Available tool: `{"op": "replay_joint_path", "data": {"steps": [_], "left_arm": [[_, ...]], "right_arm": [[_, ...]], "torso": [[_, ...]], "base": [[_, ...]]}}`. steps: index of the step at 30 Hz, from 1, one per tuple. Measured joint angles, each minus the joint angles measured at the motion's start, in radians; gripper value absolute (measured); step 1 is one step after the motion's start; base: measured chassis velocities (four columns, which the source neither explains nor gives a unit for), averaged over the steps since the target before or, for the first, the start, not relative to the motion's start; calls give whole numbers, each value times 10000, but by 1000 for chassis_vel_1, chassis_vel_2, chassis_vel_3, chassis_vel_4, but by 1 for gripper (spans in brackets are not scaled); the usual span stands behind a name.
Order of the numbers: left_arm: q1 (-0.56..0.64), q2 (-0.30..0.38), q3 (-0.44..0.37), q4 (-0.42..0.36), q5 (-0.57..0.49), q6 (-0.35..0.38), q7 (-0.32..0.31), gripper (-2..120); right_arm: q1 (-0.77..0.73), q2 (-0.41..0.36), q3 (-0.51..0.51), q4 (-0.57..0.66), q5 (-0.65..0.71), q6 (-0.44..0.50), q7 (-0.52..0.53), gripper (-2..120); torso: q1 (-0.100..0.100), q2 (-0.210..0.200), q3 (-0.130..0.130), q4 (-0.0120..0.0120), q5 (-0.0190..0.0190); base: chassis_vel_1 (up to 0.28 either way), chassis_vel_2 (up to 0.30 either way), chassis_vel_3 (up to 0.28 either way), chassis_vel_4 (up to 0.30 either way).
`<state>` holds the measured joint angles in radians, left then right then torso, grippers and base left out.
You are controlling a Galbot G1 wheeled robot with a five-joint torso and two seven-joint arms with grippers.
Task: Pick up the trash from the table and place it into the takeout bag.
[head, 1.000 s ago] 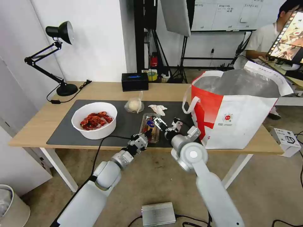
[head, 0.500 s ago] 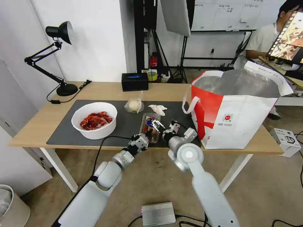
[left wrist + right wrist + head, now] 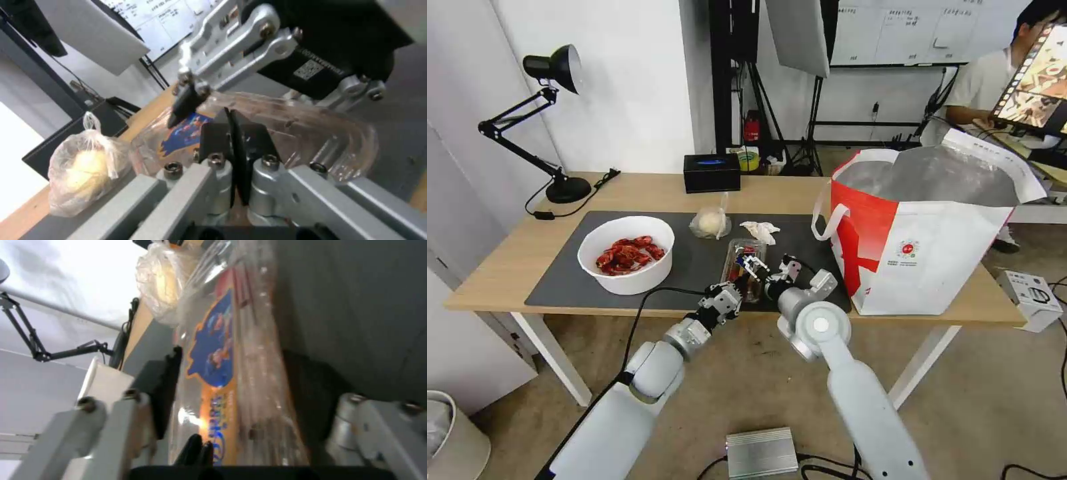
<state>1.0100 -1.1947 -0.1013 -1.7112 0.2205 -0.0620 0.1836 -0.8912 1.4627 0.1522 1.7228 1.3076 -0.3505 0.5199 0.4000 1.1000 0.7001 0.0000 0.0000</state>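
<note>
The clear plastic clamshell tray (image 3: 746, 267) lies on the dark mat near the front edge of the surface (image 3: 507, 267), left of the takeout bag (image 3: 924, 247). It is straddled by the right pincer (image 3: 758, 268), half open and closing on it. The left pincer (image 3: 735, 283) is closed and empty at its near end. Thin, light and slippery, the tray is best gripped gently across its long rims.

On my surface (image 3: 774, 190): four trash pieces. One white bowl of red shells (image 3: 626, 254). One clear bag with pale lump (image 3: 711, 222). One crumpled tissue (image 3: 760, 231). One clamshell tray (image 3: 742, 261). One takeout bag (image 3: 924, 230). One black tissue box (image 3: 712, 172). One desk lamp (image 3: 539, 113). One dark mat (image 3: 694, 257). My hands: two, left hand (image 3: 738, 287), right hand (image 3: 762, 271).
</note>
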Motion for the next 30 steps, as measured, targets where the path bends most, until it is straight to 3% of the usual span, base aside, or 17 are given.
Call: {"op": "replay_joint_path", "data": {"steps": [3,8,14,21,23,30], "left_arm": [[17,-9,11,-17,0,0,0,5],[65,-4,-2,-37,-32,2,0,5],[140,-17,-37,-48,-195,-3,-68,9],[222,70,-260,-441,-1057,178,-206,28],[354,233,-484,-773,-1719,354,-272,41],[726,377,-894,-1380,-2841,784,-502,65]], "right_arm": [[20,21,-4,-111,-29,0,0,39],[18,31,-11,-195,-75,13,-5,26],[9,36,-22,-289,-227,65,-46,1],[-42,63,-10,-269,-332,140,-65,0],[-76,31,-3,-232,-404,259,-94,0],[-189,-171,13,184,-868,326,-238,0]], "torso": [[0,0,0,0,0],[0,0,-1,-1,0],[0,0,-2,1,0],[0,0,-2,0,1],[0,0,-2,2,0],[0,-1,-1,-1,-1]], "base": [[0,0,0,0],[0,0,0,0],[0,0,0,0],[0,0,0,0],[0,0,0,0],[0,0,0,0]]}}
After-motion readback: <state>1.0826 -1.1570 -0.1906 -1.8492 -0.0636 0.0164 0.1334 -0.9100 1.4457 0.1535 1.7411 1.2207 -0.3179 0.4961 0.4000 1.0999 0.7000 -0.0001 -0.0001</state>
